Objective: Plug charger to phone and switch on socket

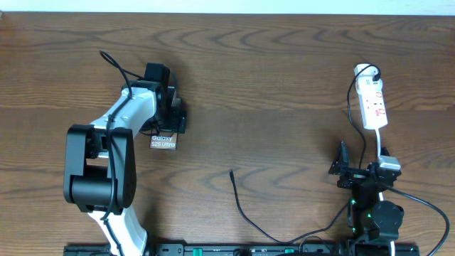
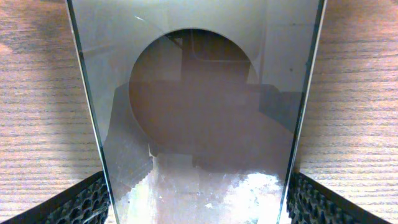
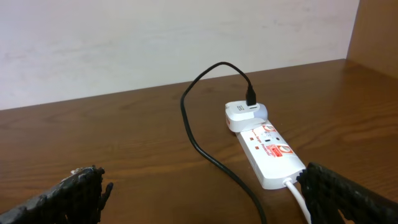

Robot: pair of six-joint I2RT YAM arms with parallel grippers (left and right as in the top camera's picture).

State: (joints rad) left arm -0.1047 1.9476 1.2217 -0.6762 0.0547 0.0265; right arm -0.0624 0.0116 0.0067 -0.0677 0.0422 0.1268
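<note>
The flat dark brown-black phone [image 1: 163, 141] with white "Galaxy S25 Ultra" lettering lies at the left, long axis running near to far, between the fingers of the left gripper [image 2: 200, 202]. Its jaws straddle the long edges; whether they press them I cannot tell. The long thin black charger cable [image 1: 237, 199] ends in a small plug tip [image 1: 231, 172] right of the phone and nearer, between both arms. The right gripper [image 3: 205, 198] hangs released, just short of the white elongated power strip socket [image 1: 373, 103] at far right

phone [image 1: 163, 140] – left, lettering up | charger [image 1: 237, 193] tip unplugged, centre | socket [image 1: 373, 103] – right
</note>
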